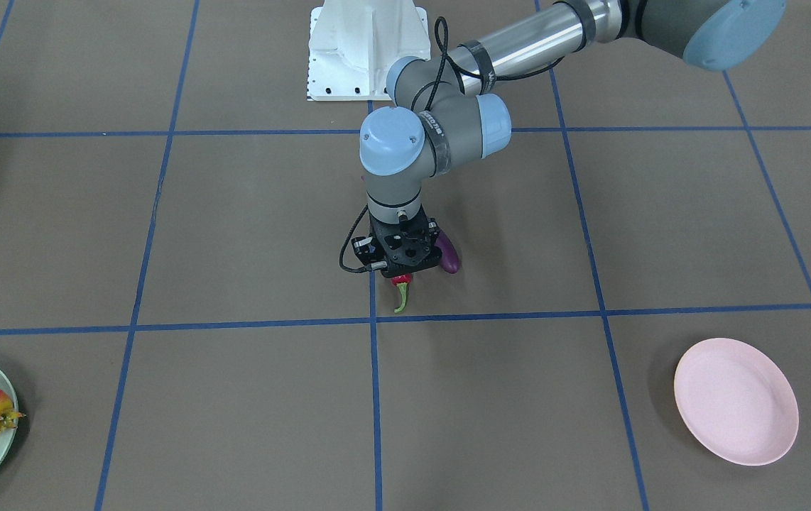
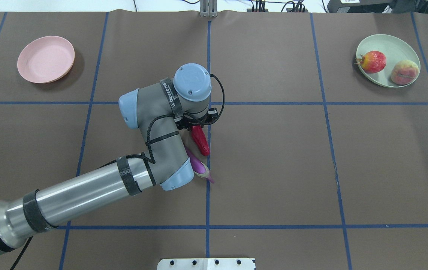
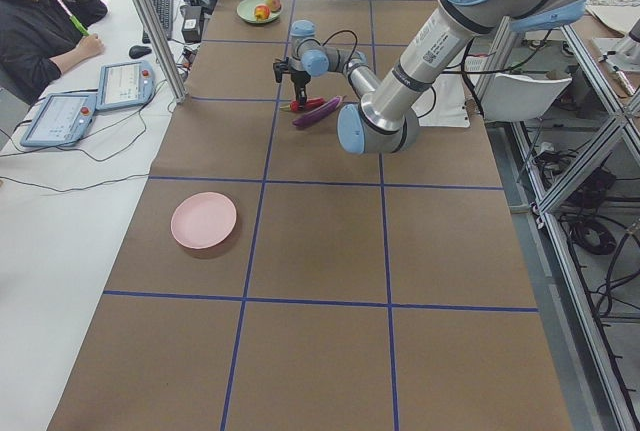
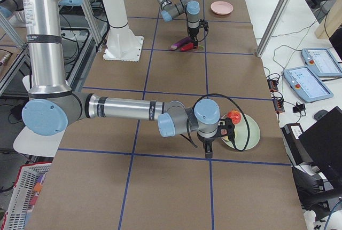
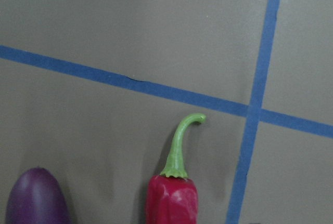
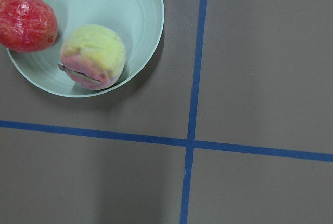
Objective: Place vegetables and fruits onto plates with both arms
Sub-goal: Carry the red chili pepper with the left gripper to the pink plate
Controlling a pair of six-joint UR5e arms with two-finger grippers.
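The left pincer point(image 1: 401, 277) stands on the red chili point(image 2: 200, 140) in the middle of the counter point(image 2: 281, 168), its grip impossible to tell, and closing askew could catch the eggplant point(image 2: 196, 162) lying just beside it.

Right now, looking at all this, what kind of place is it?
Probably a robotics lab: jointed robot arms reach over a table marked with a blue tape grid, and control tablets sit on a side bench.
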